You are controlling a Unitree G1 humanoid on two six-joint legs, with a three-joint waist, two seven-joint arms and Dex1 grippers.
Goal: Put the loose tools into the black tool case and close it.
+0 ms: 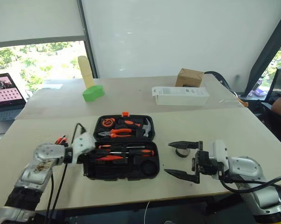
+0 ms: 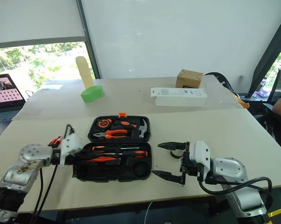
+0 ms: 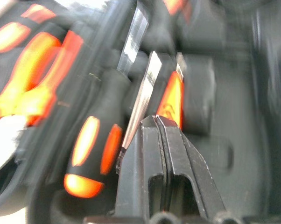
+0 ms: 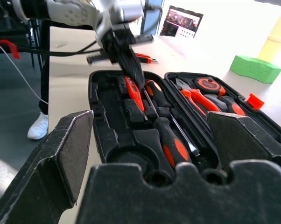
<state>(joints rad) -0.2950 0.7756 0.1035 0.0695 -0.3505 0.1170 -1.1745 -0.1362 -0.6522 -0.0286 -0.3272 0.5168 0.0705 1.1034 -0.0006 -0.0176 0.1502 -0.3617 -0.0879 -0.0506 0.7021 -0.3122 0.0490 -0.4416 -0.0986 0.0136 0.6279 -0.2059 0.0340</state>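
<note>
Nearest, my right gripper [image 1: 181, 161] at lower right, fingers wide apart, nothing held. Small black tape roll [image 1: 181, 152] lies on the table between them: light, rigid, probably slick; pinch across its rim. Black tool case [image 1: 123, 147] sits open at centre, screwdrivers [image 1: 126, 152] slotted. My left gripper [image 3: 165, 140] is pressed shut over its near tray. Open table [image 1: 210, 128] all round; front edge close.

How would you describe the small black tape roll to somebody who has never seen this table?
Find the open black tool case in the middle of the near table. To its right, between the case and the robot's open right hand, lies the small black tape roll. It is a low dark ring lying loose on the tabletop, unlike the orange-handled tools, which are in the case.
</note>
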